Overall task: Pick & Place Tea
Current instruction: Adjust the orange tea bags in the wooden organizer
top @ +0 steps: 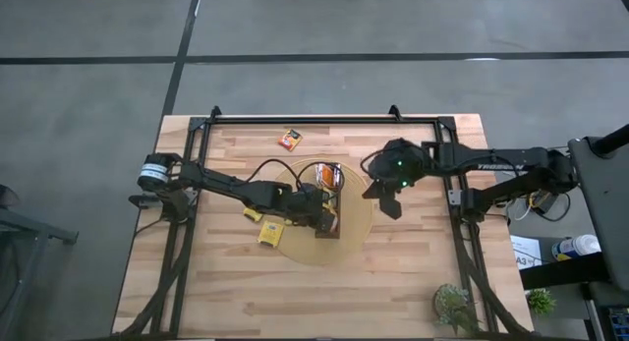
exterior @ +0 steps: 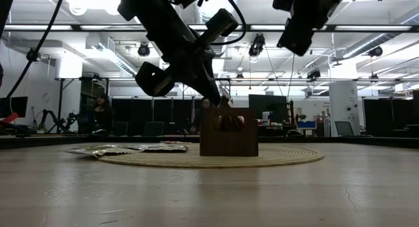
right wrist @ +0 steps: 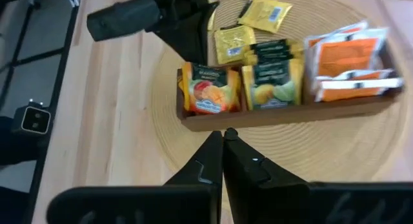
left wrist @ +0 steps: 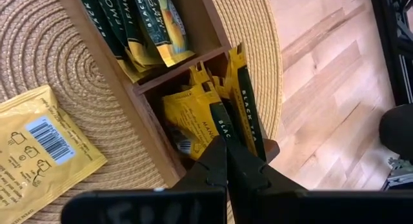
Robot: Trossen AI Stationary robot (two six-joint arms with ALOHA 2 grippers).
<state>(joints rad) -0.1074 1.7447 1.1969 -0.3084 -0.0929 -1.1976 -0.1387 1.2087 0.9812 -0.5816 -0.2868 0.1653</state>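
Closest to the left wrist camera, the left gripper (left wrist: 226,161) has its two dark fingers pressed together on the edge of a dark green and yellow sachet (left wrist: 227,124), which stands tilted over the end compartment of the tray (left wrist: 103,69). That compartment holds more yellow sachets (left wrist: 187,111); the next one along holds dark green and yellow ones (left wrist: 139,24). A loose yellow sachet (left wrist: 39,143) lies flat on the mat (left wrist: 39,43) just beside the tray wall.

From above, the left gripper (top: 316,207) sits over the tray (top: 326,198) near the middle of the round woven mat (top: 295,179), with its arm reaching in from the table's left edge. Two yellow sachets (top: 269,233) lie by the mat's left rim, under the arm. One orange sachet (top: 289,139) lies alone on the bare table (top: 413,282), well apart from the mat, toward the far edge.

The right gripper (top: 389,197) hangs just off the mat's right rim, touching nothing. Its wrist view shows the fingers (right wrist: 213,161) shut together and empty, above the mat and short of the tray (right wrist: 277,114). In that view the tray's three compartments stand in a row: mango-printed sachets (right wrist: 206,88), green and yellow ones (right wrist: 274,79), and orange and white ones (right wrist: 348,53).

At table height the tray (exterior: 228,132) stands upright on the mat (exterior: 288,156), the left gripper (exterior: 213,96) angled down to its top, flat sachets (exterior: 131,148) lying to one side.
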